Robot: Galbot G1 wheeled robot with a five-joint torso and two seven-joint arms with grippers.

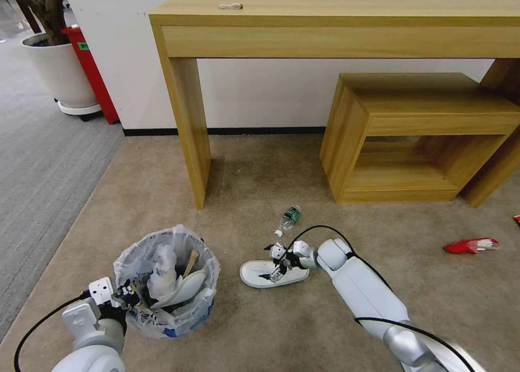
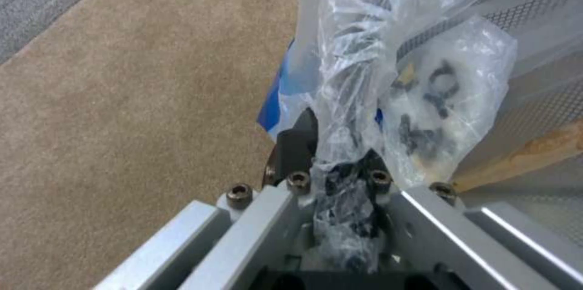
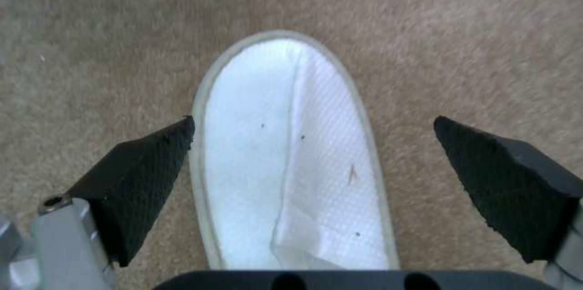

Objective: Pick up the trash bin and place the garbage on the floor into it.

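The trash bin [image 1: 179, 318], lined with a crinkled clear bag, stands on the beige floor [image 1: 162, 198] at the front left. It holds a white slipper and a wooden stick [image 1: 190, 262]. My left gripper [image 1: 128, 293] is shut on its rim and bag [image 2: 358, 76]. A second white slipper [image 1: 254, 275] lies to the right of the bin. My right gripper [image 1: 278, 264] hovers just above it, open, with one fingertip [image 3: 145, 167] on each side of the slipper [image 3: 285, 153]. A green-label bottle [image 1: 289, 218] lies just beyond. A red and white piece of garbage [image 1: 471, 246] lies far right.
A tall wooden desk [image 1: 336, 20] stands against the wall, with a low wooden shelf unit [image 1: 422, 134] under its right side. A white plant pot [image 1: 59, 69] and a red object [image 1: 92, 74] stand at the back left. Grey ribbed carpet [image 1: 38, 161] runs along the left.
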